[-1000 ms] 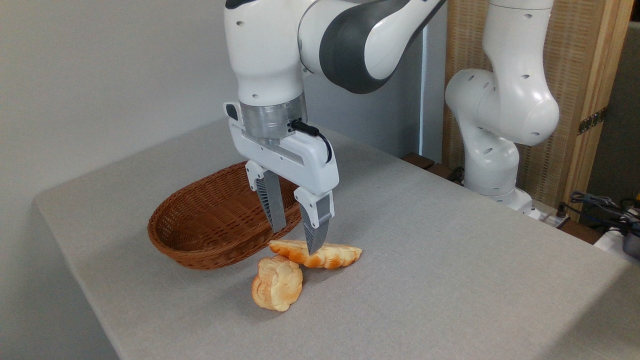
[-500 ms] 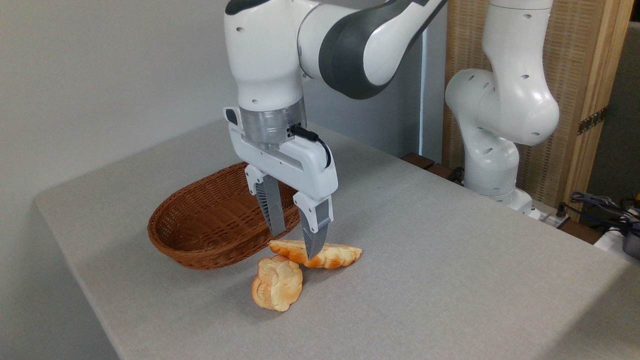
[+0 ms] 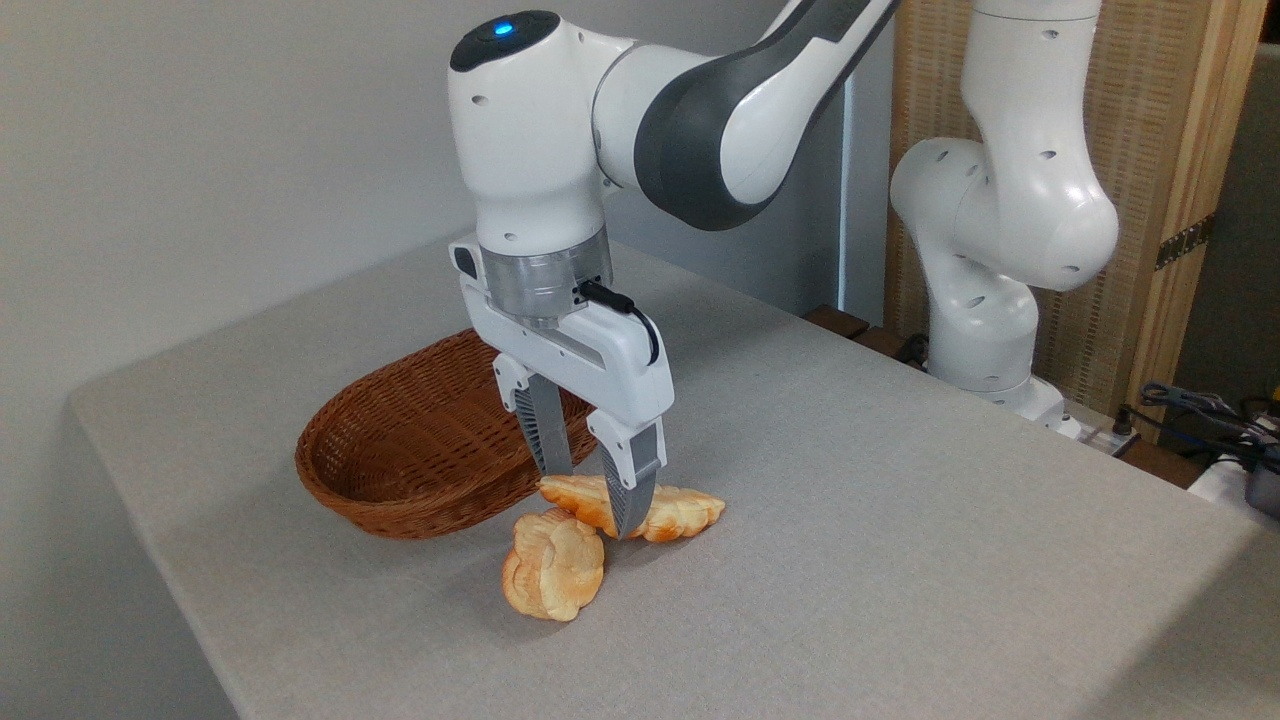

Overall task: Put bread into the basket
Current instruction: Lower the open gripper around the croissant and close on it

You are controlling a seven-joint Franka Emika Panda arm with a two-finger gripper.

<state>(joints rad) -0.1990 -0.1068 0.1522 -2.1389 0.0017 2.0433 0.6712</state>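
The bread [image 3: 668, 513] lies flat on the table, just below the gripper [image 3: 590, 500]. It is long and flat, golden orange, with bumpy, braided edges. A second ago the gripper hung a little higher, with its tips just above the bread. Now it has come down, and one finger sits on each side of the loaf. The front finger [image 3: 627, 490] covers the middle of the bread, and the back finger goes down behind it. The fingers are spread apart with the bread between them; I cannot tell if they touch it yet. The bread itself has not moved.

The arm [image 3: 700, 110] bends over from the right and points the gripper straight down. A blue light glows on top of the white joint above the gripper.

Below and in front of the gripper sits a rounder lumpy bread piece [image 3: 553, 565], standing on its edge and touching the long loaf's left end. To the left of the gripper and behind it is the basket [image 3: 400, 455], oval, brown and woven, with low sloping sides. It has nothing in it. Its near rim is just beside the bread. Everything rests on a table [image 3: 900, 520] covered in plain grey cloth.
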